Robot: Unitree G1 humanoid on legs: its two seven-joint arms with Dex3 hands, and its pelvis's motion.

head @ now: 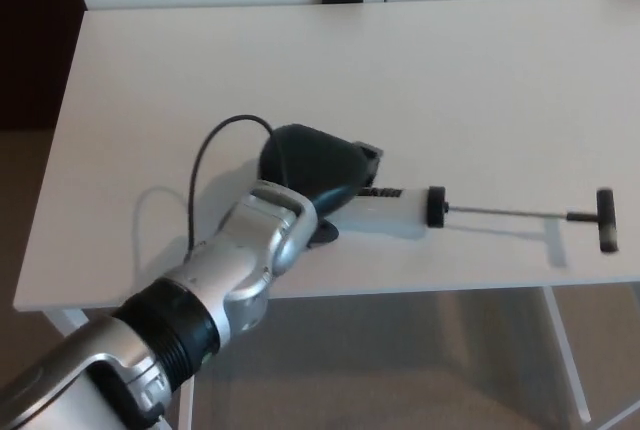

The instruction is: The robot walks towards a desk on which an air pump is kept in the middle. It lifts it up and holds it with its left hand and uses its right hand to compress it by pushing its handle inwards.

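1. My left hand is wrapped round the near-left end of the air pump, black fingers folded over the barrel. I read it as a firm grasp on the pump body.
2. The pump lies roughly level, pointing right, along the near edge of the desk. Its shadow sits a little apart below the rod, so I judge it lifted just clear of the desktop, though I can't be sure.
3. Grip sits at the barrel's left end, likely so the rod and handle stay free on the right for the other hand to push.
4. The handle is drawn fully out, well apart from the black cap on the barrel; compression not yet begun.
5. Right hand not in view.
6. A black cable loops from the wrist over the far side of the hand; it's the arm's own wiring, clear of the pump.
7. Next, as I judge it: bring the right hand in to the handle.
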